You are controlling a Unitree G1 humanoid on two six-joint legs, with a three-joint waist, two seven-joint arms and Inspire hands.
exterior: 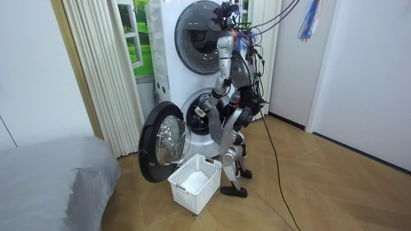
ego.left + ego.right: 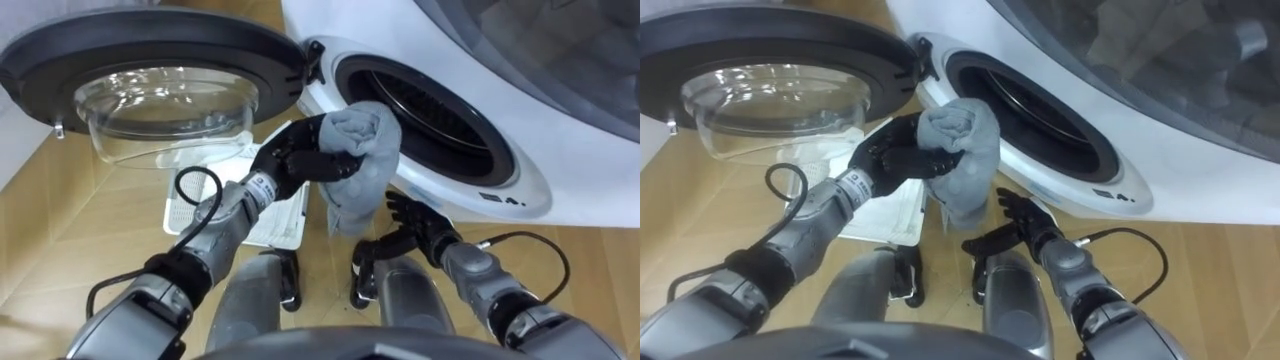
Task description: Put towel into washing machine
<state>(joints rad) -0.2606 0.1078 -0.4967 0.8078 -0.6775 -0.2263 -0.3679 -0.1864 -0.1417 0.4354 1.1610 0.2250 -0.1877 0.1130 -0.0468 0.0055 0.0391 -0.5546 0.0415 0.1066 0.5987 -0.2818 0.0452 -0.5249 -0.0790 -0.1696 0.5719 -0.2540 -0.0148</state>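
A grey towel (image 2: 362, 160) hangs bunched in front of the washing machine's round drum opening (image 2: 430, 115), its top at the opening's lower left rim. My left hand (image 2: 305, 155) is shut on the towel's upper part, with the lower end drooping below. Underneath and to the right, my right hand (image 2: 415, 228) is held with relaxed, spread fingers, holding nothing. In the right eye view the towel (image 2: 962, 158) is gripped by the left hand (image 2: 902, 155) the same way, and the right hand (image 2: 1020, 225) sits below it. In the room view I stand bent before the lower washing machine (image 1: 192, 109).
The machine's door (image 2: 160, 80) stands swung open at the left, with its glass bowl facing me. A white laundry basket (image 2: 270, 215) sits on the wooden floor below the door; it shows as the basket (image 1: 194, 183) beside my feet. A second machine is stacked above.
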